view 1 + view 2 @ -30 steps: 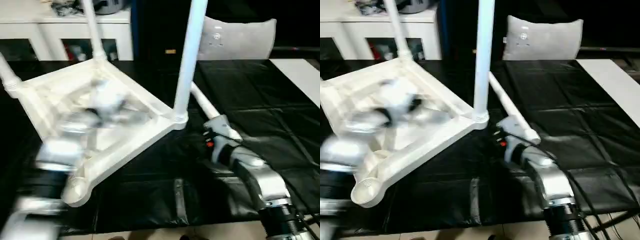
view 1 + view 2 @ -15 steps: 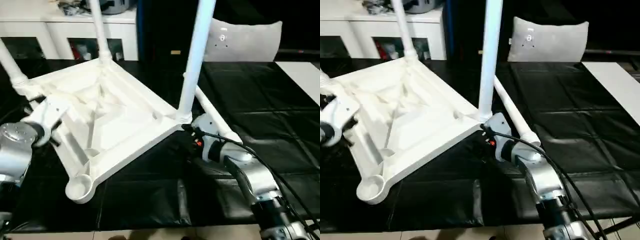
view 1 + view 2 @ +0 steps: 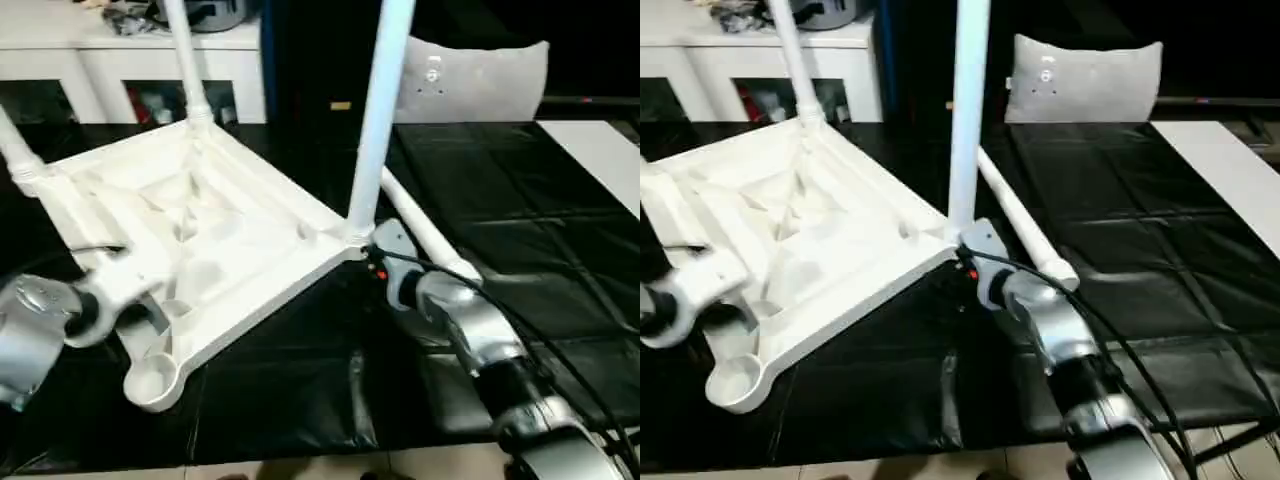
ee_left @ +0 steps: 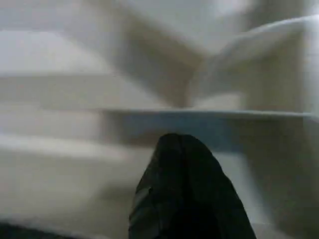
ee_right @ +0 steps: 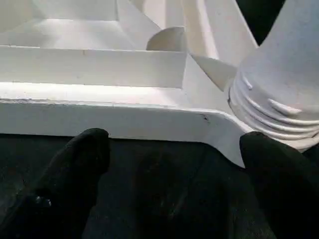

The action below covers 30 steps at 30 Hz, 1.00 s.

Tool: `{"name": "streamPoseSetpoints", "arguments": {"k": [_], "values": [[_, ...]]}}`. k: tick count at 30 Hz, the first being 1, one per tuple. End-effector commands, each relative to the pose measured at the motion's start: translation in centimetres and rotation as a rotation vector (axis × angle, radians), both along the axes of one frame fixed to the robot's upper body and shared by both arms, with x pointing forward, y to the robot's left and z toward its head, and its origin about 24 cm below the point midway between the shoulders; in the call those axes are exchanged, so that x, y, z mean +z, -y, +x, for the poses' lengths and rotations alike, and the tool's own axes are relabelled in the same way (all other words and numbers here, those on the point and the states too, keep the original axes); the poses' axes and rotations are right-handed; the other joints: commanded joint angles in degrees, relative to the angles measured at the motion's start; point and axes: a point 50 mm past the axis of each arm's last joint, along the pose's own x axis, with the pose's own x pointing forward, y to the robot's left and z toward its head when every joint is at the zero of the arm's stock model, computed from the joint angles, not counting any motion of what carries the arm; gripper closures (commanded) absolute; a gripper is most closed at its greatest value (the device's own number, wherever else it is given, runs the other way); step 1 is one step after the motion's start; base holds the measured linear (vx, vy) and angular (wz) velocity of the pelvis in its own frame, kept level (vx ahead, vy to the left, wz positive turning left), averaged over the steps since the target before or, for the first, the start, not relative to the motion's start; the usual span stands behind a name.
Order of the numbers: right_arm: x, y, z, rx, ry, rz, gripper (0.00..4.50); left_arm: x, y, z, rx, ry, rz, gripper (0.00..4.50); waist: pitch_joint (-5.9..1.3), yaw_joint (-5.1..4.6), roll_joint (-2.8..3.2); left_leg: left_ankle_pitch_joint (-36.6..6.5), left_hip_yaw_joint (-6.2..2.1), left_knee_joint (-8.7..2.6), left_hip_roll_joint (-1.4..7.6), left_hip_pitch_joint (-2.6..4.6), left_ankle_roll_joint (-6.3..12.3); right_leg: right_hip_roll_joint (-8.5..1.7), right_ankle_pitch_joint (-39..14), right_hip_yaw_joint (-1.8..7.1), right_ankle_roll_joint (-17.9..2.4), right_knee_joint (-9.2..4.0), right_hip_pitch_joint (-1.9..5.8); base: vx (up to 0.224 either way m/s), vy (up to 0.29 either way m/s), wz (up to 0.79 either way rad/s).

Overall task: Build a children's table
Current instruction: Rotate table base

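The children's table lies upside down and tilted on the black sheet. Its white ribbed tabletop point(image 3: 215, 235) carries three upright legs: one at the far left corner point(image 3: 18, 150), one at the back point(image 3: 187, 60), one at the right corner point(image 3: 378, 120). The near corner socket point(image 3: 150, 383) stands empty. Another leg point(image 3: 420, 228) lies loose on the sheet behind my right arm. My left gripper point(image 3: 148, 305) is shut, its fingertips point(image 4: 182, 184) against the tabletop's near left rim. My right gripper point(image 5: 174, 149) is open just under the rim beside the right corner socket point(image 5: 279, 99), with nothing between its fingers.
A white cabinet point(image 3: 150, 50) stands behind the table at the back left. A grey cushion point(image 3: 480, 80) leans at the back right, and a white board point(image 3: 600, 150) lies at the far right. The black sheet point(image 3: 530, 210) covers the work surface. Cables run along my right forearm point(image 3: 480, 330).
My left gripper has swung off the middle of the tabletop out to its near left rim, close to the empty socket. My right gripper has edged in toward the right corner socket.
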Motion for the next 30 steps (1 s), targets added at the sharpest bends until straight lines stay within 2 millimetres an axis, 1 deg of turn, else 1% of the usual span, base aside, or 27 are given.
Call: {"name": "streamPoseSetpoints", "arguments": {"k": [1,2,3,4,5,6,7,8,9,10,11,12,14,15,16,17,18,20,21,22,23,24,26,27,29,30], "values": [[-0.1,-0.9,0.3,0.032,-0.003,-0.025,0.0,-0.1,2.0,-0.8,-0.146,-0.066,-0.084,4.46,-3.33,-0.25,0.69,-19.3,0.25,-4.72,0.53,0.04,-0.69,-2.53,-20.1,2.63,-10.8,-3.42,3.03,0.0,0.0,0.0],[-0.2,-1.1,0.4,0.037,-0.006,-0.024,0.0,-0.1,2.8,-0.9,-0.192,-0.077,-0.128,4.46,-3.08,-0.49,0.62,-21.1,0.19,-4.72,0.51,0.08,-0.82,-2.58,-23.9,2.61,-10.0,-3.72,2.89,0.0,0.0,0.0],[-0.3,-1.3,0.5,0.038,-0.012,-0.021,0.0,-0.1,3.4,-0.9,-0.218,-0.084,-0.158,4.46,-3.14,-0.43,0.37,-21.2,0.17,-4.64,0.46,0.24,-0.76,-2.71,-25.1,2.59,-9.6,-3.8,2.86,0.0,0.0,0.0],[-0.4,-1.4,0.5,0.038,-0.014,-0.021,0.0,-0.2,3.5,-1.0,-0.225,-0.085,-0.164,4.46,-3.15,-0.46,0.57,-21.1,0.16,-4.62,0.47,0.3,-0.77,-2.85,-25.8,2.66,-9.5,-3.83,2.81,0.0,0.0,0.0],[-0.5,-1.6,0.6,0.044,-0.02,-0.026,0.0,-0.3,4.4,-1.2,-0.268,-0.105,-0.205,4.46,-3.18,-0.57,0.64,-20.8,0.15,-4.59,0.54,0.36,-0.82,-2.86,-26.6,2.69,-9.1,-3.94,2.68,0.0,0.0,0.0],[-0.6,-1.8,0.6,0.05,-0.02,-0.031,0.0,-0.4,4.9,-1.4,-0.295,-0.125,-0.223,4.46,-3.1,-0.74,0.24,-20.6,0.23,-4.59,0.57,0.2,-0.81,-2.67,-26.4,2.69,-9.1,-3.95,2.68,0.0,0.0,0.0],[-0.6,-2.1,0.7,0.056,-0.023,-0.033,0.0,-0.6,5.5,-1.6,-0.322,-0.147,-0.25,4.46,-3.17,-0.65,0.41,-20.4,0.16,-4.61,0.54,0.21,-0.89,-2.76,-26.3,2.69,-9.0,-3.8,2.8,0.0,0.0,0.0],[-0.6,-2.3,0.7,0.063,-0.023,-0.034,0.0,-0.6,6.0,-1.8,-0.342,-0.164,-0.272,4.46,-3.13,-0.82,0.45,-20.3,0.11,-4.69,0.64,0.11,-1.0,-2.72,-25.9,2.73,-9.0,-3.74,2.81,0.0,0.0,0.0],[-0.6,-2.4,0.7,0.065,-0.022,-0.033,0.0,-0.6,6.2,-1.9,-0.348,-0.166,-0.28,4.46,-3.11,-0.91,0.43,-20.5,0.14,-4.7,0.63,0.22,-1.11,-2.6,-25.6,2.73,-9.0,-3.73,2.76,0.0,0.0,0.0],[-0.5,-3.0,0.8,0.085,-0.013,-0.03,0.0,-0.7,7.4,-2.1,-0.39,-0.179,-0.338,4.46,-3.15,-1.11,0.29,-20.4,0.16,-4.7,0.58,0.02,-1.16,-2.65,-25.4,2.75,-9.1,-3.59,2.9,0.0,0.0,0.0],[-0.4,-3.3,0.8,0.096,-0.008,-0.024,0.0,-0.6,8.1,-2.2,-0.415,-0.181,-0.374,4.46,-3.3,-1.2,0.22,-19.6,0.08,-4.7,0.56,-0.3,-1.27,-2.7,-25.3,2.7,-9.0,-3.51,3.25,0.0,0.0,0.0],[-0.4,-3.4,0.8,0.097,-0.008,-0.023,0.0,-0.6,8.2,-2.2,-0.42,-0.181,-0.38,4.46,-3.36,-1.31,0.18,-19.1,0.15,-4.61,0.55,-0.19,-1.17,-2.7,-24.6,2.81,-9.3,-3.53,3.09,0.0,0.0,0.0],[-0.4,-4.0,0.8,0.112,-0.001,-0.025,0.0,-0.5,9.2,-2.2,-0.451,-0.173,-0.426,4.46,-3.43,-1.47,0.1,-18.0,0.32,-4.46,0.45,-0.27,-0.91,-2.6,-23.1,2.89,-9.9,-3.31,3.13,0.0,0.0,0.0],[-0.4,-4.0,0.8,0.115,0.0,-0.025,0.0,-0.5,9.3,-2.2,-0.454,-0.172,-0.429,4.46,-3.45,-1.65,-0.14,-17.7,0.36,-4.41,0.41,-0.43,-0.71,-2.62,-23.0,2.87,-10.1,-3.22,3.22,0.0,0.0,0.0],[-0.4,-4.4,0.8,0.127,0.004,-0.021,0.0,-0.5,9.7,-2.1,-0.469,-0.165,-0.441,4.46,-3.48,-1.82,-0.2,-17.5,0.38,-4.35,0.39,-0.55,-0.64,-2.64,-23.3,2.92,-10.1,-3.22,3.24,0.0,0.0,0.0],[-0.4,-4.6,0.7,0.136,0.008,-0.019,0.0,-0.5,10.1,-1.9,-0.477,-0.149,-0.446,4.46,-3.39,-1.97,-0.18,-17.7,0.44,-4.25,0.38,-0.44,-0.5,-2.62,-24.2,2.93,-9.8,-3.41,3.08,0.0,0.0,0.0],[-0.4,-4.7,0.7,0.144,0.012,-0.018,0.0,-0.6,10.4,-1.6,-0.48,-0.129,-0.446,4.46,-3.37,-2.14,-0.22,-17.6,0.41,-4.21,0.4,-0.55,-0.37,-2.69,-24.8,2.92,-9.5,-3.43,3.18,0.0,0.0,0.0],[-0.4,-4.8,0.7,0.145,0.017,-0.023,0.0,-1.0,10.9,-0.4,-0.464,-0.042,-0.42,4.46,-3.42,-2.14,-0.27,-17.4,0.53,-4.08,0.35,-0.44,-0.12,-2.56,-25.1,2.91,-9.3,-3.56,3.01,0.0,0.0,0.0],[-0.5,-4.8,0.8,0.142,0.019,-0.024,0.0,-1.0,10.9,-0.2,-0.458,-0.024,-0.412,4.46,-3.38,-2.12,-0.78,-17.3,0.47,-4.1,0.36,-0.55,0.04,-2.57,-26.0,2.81,-8.9,-3.55,3.11,0.0,0.0,0.0],[-0.5,-4.8,0.8,0.138,0.021,-0.024,0.0,-1.1,10.9,0.1,-0.447,-0.001,-0.401,4.46,-3.35,-2.15,-0.63,-17.4,0.44,-4.12,0.39,-0.56,-0.06,-2.58,-26.6,2.79,-8.5,-3.57,3.09,0.0,0.0,0.0],[-0.4,-4.5,1.0,0.116,0.03,-0.024,0.0,-1.4,10.7,1.3,-0.395,0.079,-0.358,4.46,-3.24,-2.18,-0.56,-18.1,0.49,-4.06,0.34,-0.32,0.0,-2.51,-28.1,2.74,-7.9,-4.04,2.77,0.0,0.0,0.0],[-0.3,-4.3,1.1,0.097,0.034,-0.021,0.0,-1.5,10.5,1.9,-0.363,0.119,-0.334,4.46,-3.3,-2.24,-0.7,-18.7,0.57,-3.92,0.27,-0.12,-0.11,-2.39,-28.9,2.69,-7.3,-4.18,2.64,0.0,0.0,0.0],[-0.2,-3.8,1.4,0.064,0.038,-0.015,0.0,-1.6,10.2,2.6,-0.325,0.173,-0.301,4.46,-3.29,-2.3,-0.75,-19.1,0.37,-4.09,0.32,-0.35,-0.13,-2.44,-30.0,2.52,-6.5,-4.16,2.82,0.0,0.0,0.0],[-0.1,-3.4,1.6,0.038,0.041,-0.016,0.0,-1.6,10.0,3.0,-0.306,0.201,-0.287,4.46,-3.31,-2.28,-0.72,-19.6,0.32,-4.04,0.31,-0.18,-0.13,-2.44,-30.7,2.47,-6.1,-4.31,2.66,0.0,0.0,0.0],[0.4,-2.2,2.0,-0.023,0.063,-0.018,0.0,-1.4,10.0,3.7,-0.262,0.264,-0.295,4.46,-3.3,-2.2,-0.83,-19.4,0.37,-4.01,0.31,-0.1,-0.03,-2.45,-30.7,2.49,-6.0,-4.4,2.57,0.0,0.0,0.0],[0.5,-1.7,2.2,-0.045,0.074,-0.018,0.0,-1.3,10.0,4.0,-0.245,0.288,-0.307,4.46,-3.41,-2.09,-0.88,-18.8,0.49,-3.93,0.28,-0.02,0.08,-2.42,-30.2,2.52,-6.1,-4.37,2.51,0.0,0.0,0.0]]}}
